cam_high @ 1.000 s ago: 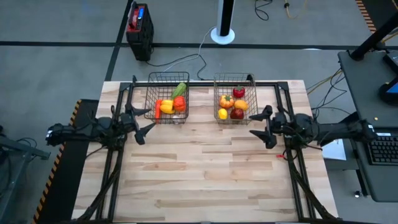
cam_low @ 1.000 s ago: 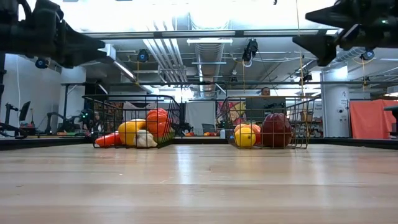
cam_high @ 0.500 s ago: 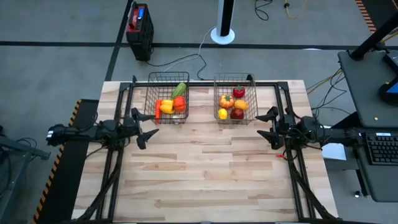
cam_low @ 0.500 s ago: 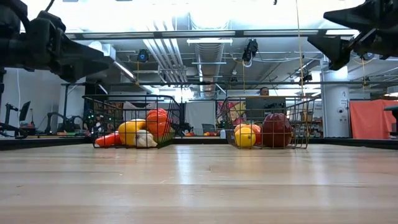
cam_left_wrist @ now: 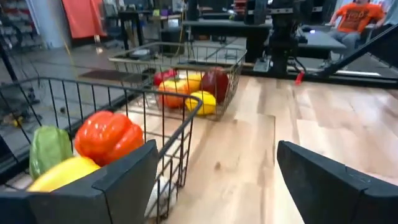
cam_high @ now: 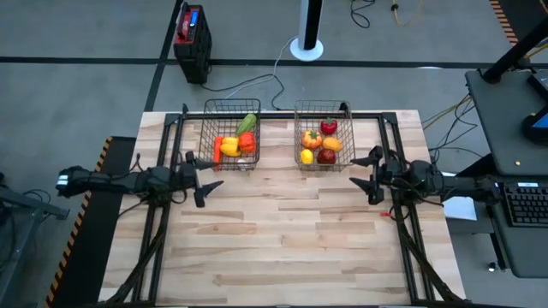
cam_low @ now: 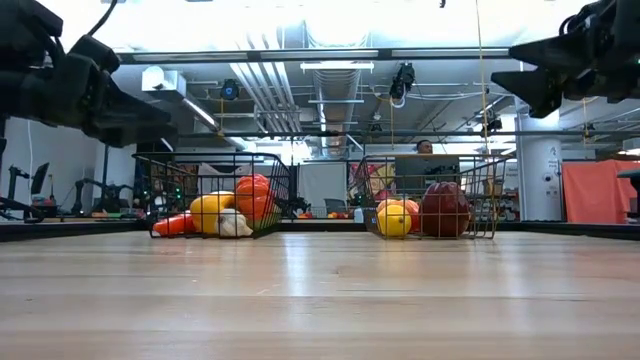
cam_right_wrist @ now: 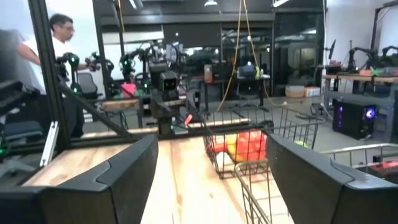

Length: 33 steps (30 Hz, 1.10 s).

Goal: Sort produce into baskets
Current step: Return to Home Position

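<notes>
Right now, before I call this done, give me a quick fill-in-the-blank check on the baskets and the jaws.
1. The cucumber shares a basket with the yellow ___.
2. The lemon lies in the other basket, the one nearer the ___ arm.
3. The left arm and right arm hover with jaws ___, holding nothing.
Missing words: pepper; right; open.

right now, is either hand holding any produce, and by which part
Nothing is held. The left hand and the right hand are both open and empty, and the produce in view lies in the baskets.
</notes>
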{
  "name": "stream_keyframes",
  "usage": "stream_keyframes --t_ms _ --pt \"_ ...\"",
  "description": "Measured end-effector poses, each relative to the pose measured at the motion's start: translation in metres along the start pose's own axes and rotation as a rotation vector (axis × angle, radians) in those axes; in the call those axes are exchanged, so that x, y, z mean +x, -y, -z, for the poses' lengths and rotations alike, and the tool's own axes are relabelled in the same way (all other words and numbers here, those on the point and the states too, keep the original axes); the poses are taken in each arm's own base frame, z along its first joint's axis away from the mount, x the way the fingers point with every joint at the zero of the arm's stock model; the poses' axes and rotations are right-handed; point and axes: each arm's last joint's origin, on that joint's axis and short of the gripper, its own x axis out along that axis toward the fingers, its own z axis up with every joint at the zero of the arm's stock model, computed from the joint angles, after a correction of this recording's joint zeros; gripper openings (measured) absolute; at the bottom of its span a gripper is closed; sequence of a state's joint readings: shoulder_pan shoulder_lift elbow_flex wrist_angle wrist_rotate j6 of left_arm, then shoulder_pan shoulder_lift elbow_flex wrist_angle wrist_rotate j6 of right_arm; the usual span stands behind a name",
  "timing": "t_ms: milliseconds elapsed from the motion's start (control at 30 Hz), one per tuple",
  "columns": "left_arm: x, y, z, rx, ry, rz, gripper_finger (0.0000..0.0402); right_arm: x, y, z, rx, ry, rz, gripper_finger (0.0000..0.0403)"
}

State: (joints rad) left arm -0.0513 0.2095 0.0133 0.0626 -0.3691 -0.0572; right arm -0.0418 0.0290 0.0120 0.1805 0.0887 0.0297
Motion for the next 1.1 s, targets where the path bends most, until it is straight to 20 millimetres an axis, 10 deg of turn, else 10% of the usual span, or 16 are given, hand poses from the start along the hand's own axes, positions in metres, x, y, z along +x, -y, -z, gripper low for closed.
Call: stream_keyframes --t_ms 1100 --pt "0.0022 0.0027 -0.0034 -0.064 0.012 0.056 0.0311 -0.0001 0.0001 0.0045 0.086 -0.043 0.002 0.0288"
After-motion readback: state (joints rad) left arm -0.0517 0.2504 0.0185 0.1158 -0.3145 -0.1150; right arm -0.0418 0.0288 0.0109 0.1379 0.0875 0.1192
